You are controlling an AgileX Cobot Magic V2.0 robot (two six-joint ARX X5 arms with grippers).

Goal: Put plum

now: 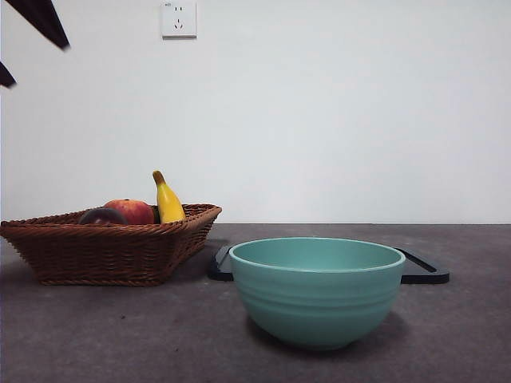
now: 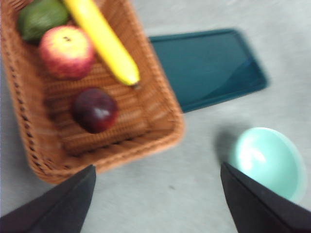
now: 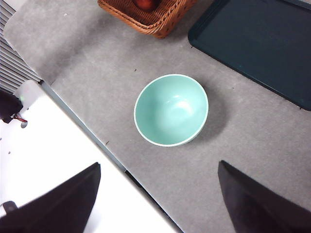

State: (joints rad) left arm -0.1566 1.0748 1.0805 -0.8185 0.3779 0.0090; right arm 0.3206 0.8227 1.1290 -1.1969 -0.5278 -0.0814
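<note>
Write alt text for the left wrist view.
A dark plum lies in a wicker basket with a red apple, a banana and a green fruit. A teal tray and bowl sit nearby; the left pincer hangs open above.

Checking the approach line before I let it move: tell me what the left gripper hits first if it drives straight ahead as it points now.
Probably bare table just short of the wicker basket: the open left gripper centres there, with the plum slightly off line inside the basket. Depth is unclear.
</note>
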